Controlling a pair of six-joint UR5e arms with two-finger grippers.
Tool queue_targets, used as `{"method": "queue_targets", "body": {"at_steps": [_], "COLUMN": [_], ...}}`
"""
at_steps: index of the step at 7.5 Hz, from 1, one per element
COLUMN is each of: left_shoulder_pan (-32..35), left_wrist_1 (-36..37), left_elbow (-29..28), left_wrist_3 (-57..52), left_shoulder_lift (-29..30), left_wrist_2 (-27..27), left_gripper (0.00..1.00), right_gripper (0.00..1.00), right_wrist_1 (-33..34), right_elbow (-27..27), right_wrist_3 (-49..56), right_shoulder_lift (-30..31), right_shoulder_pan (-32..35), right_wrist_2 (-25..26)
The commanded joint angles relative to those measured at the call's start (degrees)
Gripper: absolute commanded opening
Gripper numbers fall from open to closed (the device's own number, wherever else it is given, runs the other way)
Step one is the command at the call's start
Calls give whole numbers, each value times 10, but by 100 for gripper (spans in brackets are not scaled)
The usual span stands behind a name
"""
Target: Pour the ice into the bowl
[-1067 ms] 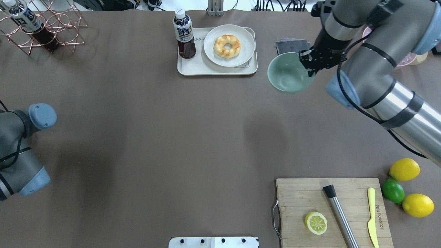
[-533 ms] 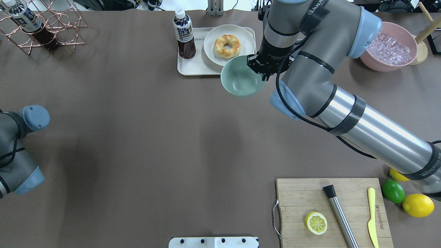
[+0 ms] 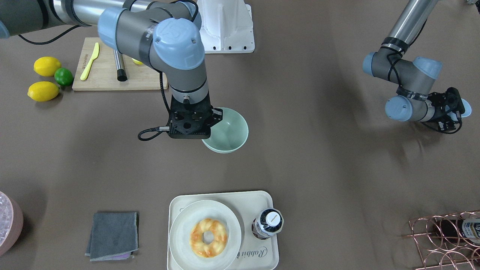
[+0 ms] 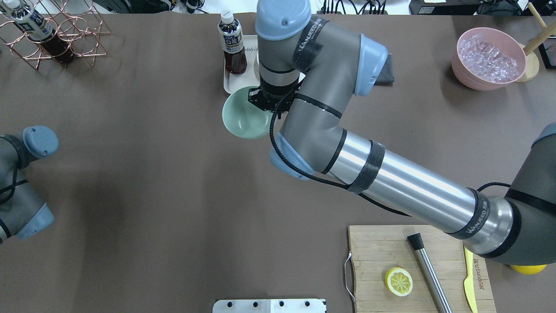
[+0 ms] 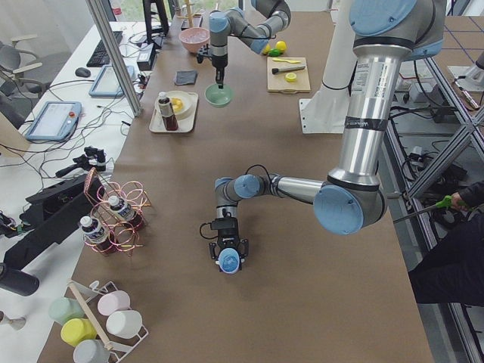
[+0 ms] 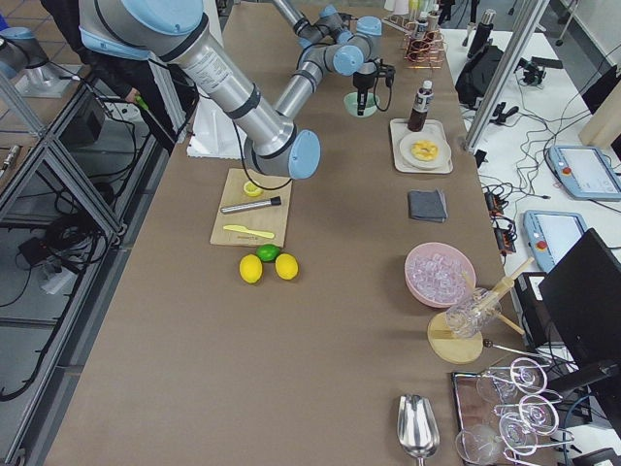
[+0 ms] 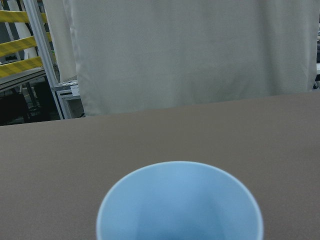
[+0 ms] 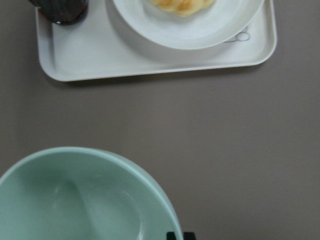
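Note:
My right gripper is shut on the rim of the pale mint-green bowl and holds it just in front of the tray, near the table's middle. The bowl also shows in the front view and in the right wrist view, and its inside is bare. My left gripper is at the table's left side, closing on a light blue cup, which also shows in the left side view. Small ice cubes show in the pink tub; the bottom of the cup is cut off in the left wrist view.
A cream tray holds a plate with a doughnut and a bottle. A pink tub of glittery clear ice cubes stands back right. A grey cloth, a cutting board, lemons and a wire rack lie around.
My right arm has carried the bowl leftward from the back right of the table to the tray's front left corner. The left arm has shifted only slightly.

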State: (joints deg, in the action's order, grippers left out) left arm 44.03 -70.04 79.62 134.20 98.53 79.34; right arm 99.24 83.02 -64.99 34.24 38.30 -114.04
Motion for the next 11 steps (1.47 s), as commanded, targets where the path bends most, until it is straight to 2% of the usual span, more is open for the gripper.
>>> {"method": "queue_targets", "body": {"at_steps": [1,4,6,7,9,11], "left_shoulder_pan": [3,27,33,40,45,43], "left_wrist_1": [1,0,1,7,31,81], "left_elbow": [2,22,58,94,116,169], "left_wrist_3": [0,-3,-3,-20,-32,-44], "left_shoulder_lift": [5,36,47,56,75,84], "left_wrist_2": [0,0,2,2,2,3], "left_gripper": [54,54,53,53,53,53], "right_gripper": [0,0,0,0,0,0], "right_wrist_1": [-70,-130,-235,-244,-244,-245], "right_elbow": [-51,-59,-114,-115,-115,-114], "right_wrist_3": [-30,-29,-31,-31,-29,-29], "right_shoulder_lift": [-29,-23,-17,-15,-5,0], "right_shoulder_pan": [-57,-95,-127,-129,-132,-132], "right_wrist_2": [40,58,98,98,99,98]}}
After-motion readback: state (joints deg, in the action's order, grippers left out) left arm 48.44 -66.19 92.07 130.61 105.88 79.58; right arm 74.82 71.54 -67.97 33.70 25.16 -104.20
